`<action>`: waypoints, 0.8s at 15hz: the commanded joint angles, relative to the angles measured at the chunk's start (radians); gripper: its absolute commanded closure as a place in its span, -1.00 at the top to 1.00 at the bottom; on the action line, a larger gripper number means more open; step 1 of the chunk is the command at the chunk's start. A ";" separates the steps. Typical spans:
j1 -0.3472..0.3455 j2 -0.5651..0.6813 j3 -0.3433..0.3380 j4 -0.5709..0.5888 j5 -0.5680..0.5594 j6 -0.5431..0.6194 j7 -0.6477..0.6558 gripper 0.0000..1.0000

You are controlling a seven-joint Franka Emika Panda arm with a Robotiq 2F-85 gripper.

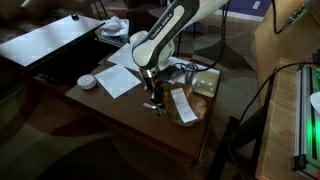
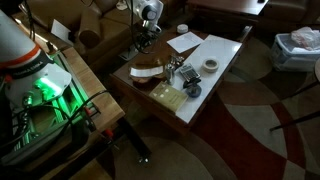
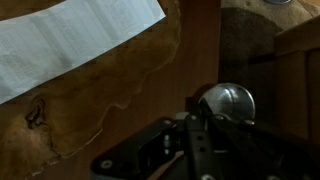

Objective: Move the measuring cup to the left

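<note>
On the brown wooden table, a large white paper sheet lay near the small shiny grey metal measuring cup, clear of it. A white round dish sat well apart from the cup. The black gripper hung right against the cup; it was nearly shut and gripped the cup. The cup's contents did not show.

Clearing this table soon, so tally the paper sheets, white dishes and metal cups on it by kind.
White paper sheets: 2
Round white dish: 1
Small shiny grey metal measuring cup: 1
Total: 4
</note>
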 commanded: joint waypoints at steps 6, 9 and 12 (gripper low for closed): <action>0.088 0.173 -0.025 0.210 -0.052 -0.001 0.022 -0.98; 0.140 0.262 -0.047 0.333 -0.078 -0.032 0.020 -0.98; 0.159 0.208 -0.061 0.248 -0.098 0.022 0.025 -0.98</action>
